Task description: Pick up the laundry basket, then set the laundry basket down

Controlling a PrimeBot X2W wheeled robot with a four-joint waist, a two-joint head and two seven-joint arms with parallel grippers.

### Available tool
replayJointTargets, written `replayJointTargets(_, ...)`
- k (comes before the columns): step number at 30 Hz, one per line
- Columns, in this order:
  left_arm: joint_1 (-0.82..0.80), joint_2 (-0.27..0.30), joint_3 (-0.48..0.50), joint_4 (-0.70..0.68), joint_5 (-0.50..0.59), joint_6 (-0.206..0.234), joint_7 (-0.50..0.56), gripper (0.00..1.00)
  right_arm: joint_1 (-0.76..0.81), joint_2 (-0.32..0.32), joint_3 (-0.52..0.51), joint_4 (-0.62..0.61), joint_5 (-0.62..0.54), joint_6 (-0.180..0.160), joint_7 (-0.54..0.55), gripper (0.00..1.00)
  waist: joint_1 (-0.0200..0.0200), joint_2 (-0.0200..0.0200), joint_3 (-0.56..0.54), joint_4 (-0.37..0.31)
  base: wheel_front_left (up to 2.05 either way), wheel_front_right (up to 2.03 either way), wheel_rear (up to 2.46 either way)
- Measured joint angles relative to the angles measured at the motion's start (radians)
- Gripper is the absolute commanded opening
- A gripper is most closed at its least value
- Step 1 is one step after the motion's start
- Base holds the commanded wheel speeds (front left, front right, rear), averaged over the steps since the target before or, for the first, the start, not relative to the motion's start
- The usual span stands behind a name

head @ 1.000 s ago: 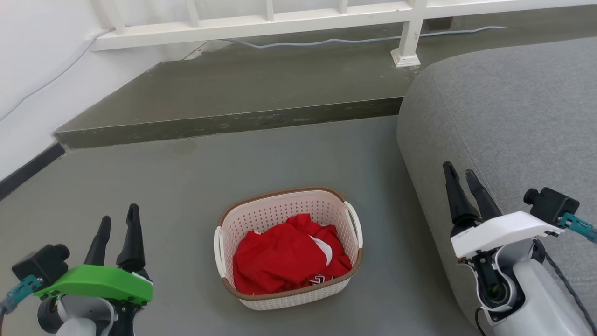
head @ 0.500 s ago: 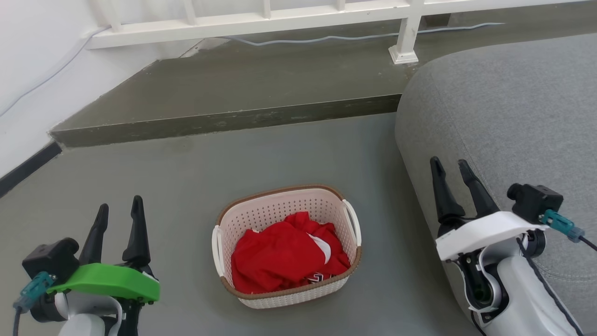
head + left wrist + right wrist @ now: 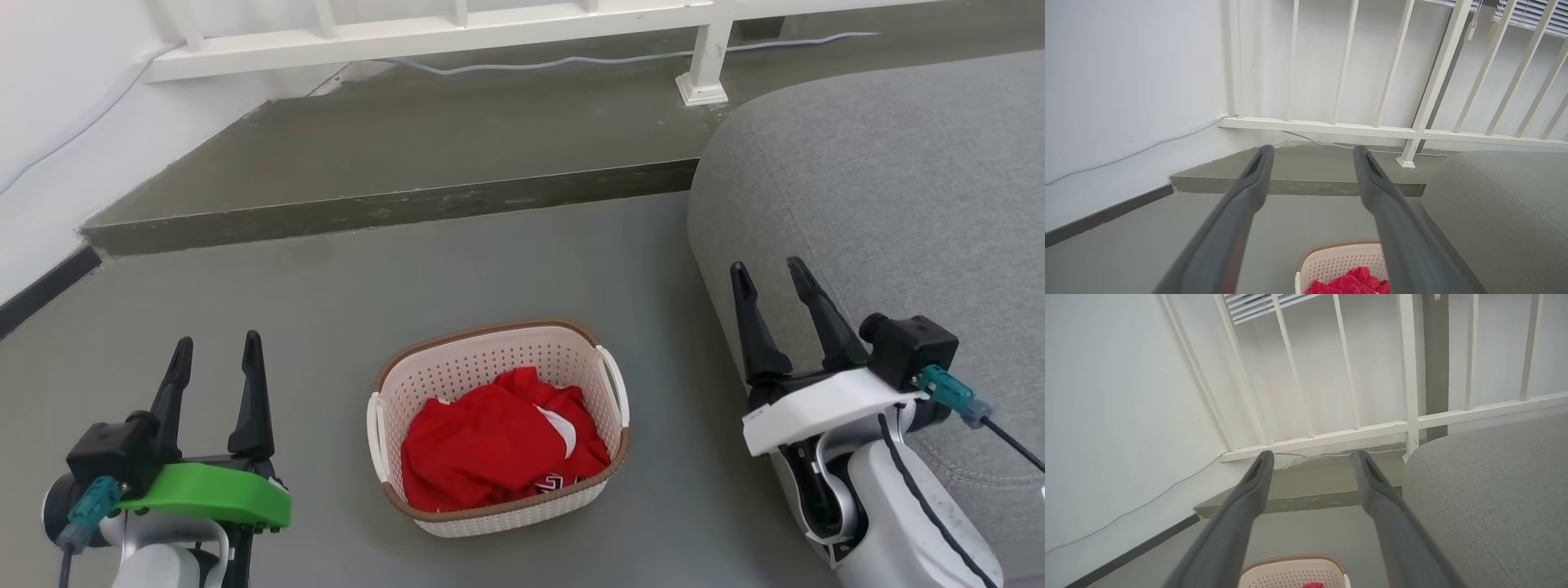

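Cream laundry basket [image 3: 490, 366], red garment [image 3: 482, 449]

Floor: smooth grey-green concrete floor [image 3: 343, 310], bare across its left half up to the black skirting strip [image 3: 45, 286] at the left edge.
Middle of floor: small cream perforated plastic laundry basket [image 3: 465, 363] with a brown woven-look rim, standing upright, flat on the floor.
Right edge: rounded grey fabric sofa [image 3: 882, 204], near the basket, not touching.
Far edge: raised grey concrete step [image 3: 424, 155] — a white railing post [image 3: 700, 73] and a pale cable [image 3: 571, 60] rest on it.
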Motion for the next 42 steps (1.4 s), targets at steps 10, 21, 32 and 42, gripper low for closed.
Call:
replayJointTargets(10, 0.0, -0.008, 0.007, -0.004, 0.038, -0.009, -0.007, 1.0, -0.003, 0.002, -0.011, -0.003, -0.04, 0.0, -0.012, 1.0, 0.0, 0.0, 0.004, -0.002, 0.0, 0.0, 0.0)
replayJointTargets(21, 0.0, -0.018, 0.021, -0.006, 0.051, -0.026, -0.007, 1.0, -0.002, 0.008, -0.027, 0.008, -0.049, 0.001, -0.012, 1.0, 0.0, 0.0, 0.007, -0.003, 0.0, 0.0, 0.0)
replayJointTargets(32, 0.0, -0.019, 0.038, -0.017, 0.052, -0.037, -0.007, 1.0, -0.003, 0.019, -0.038, 0.01, -0.065, 0.001, -0.012, 1.0, 0.0, 0.0, 0.058, -0.012, 0.0, 0.0, 0.0)
replayJointTargets(42, -0.021, -0.018, 0.043, -0.029, 0.052, -0.055, -0.007, 1.0, -0.021, 0.031, -0.044, 0.01, -0.075, 0.001, -0.012, 1.0, 0.0, 0.0, 0.14, -0.02, 0.0, 0.0, 0.0)
